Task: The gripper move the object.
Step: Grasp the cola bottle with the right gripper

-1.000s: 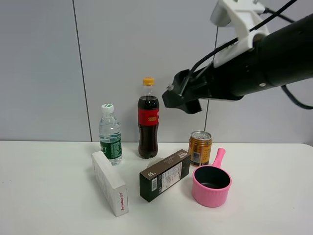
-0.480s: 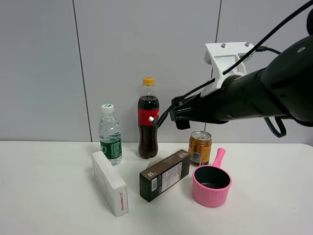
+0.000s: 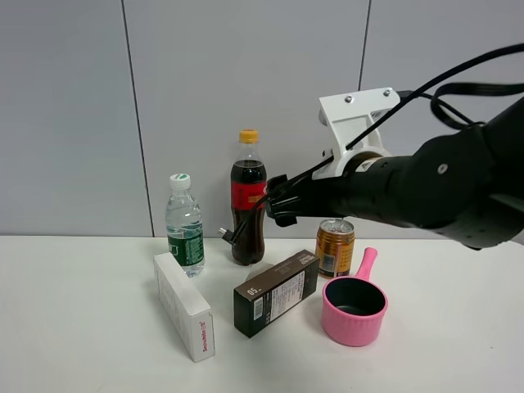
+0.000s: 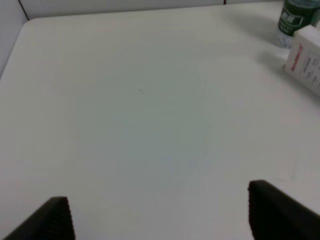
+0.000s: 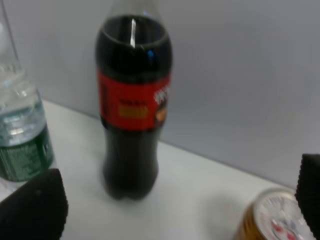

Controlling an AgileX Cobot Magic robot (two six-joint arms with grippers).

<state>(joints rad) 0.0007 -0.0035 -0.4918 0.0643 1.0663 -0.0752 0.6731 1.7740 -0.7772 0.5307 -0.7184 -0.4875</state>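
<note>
We see the right gripper (image 3: 277, 203) at the cola bottle's (image 3: 246, 195) 3 o'clock, approx. label height. Its jaws are spread wide w/ nothing held (the wrist cam shows the bottle ahead of the gap, both fingers clear of it). The bottle stands upright at the back of the table (image 3: 82, 327). The water bottle (image 3: 185, 225) is at its 9 o'clock, the gold can (image 3: 335, 246) at 4 o'clock, and the dark box (image 3: 277, 292) at 6 o'clock. The left gripper (image 4: 162, 215) is also wide open and empty, above the tabletop.
</note>
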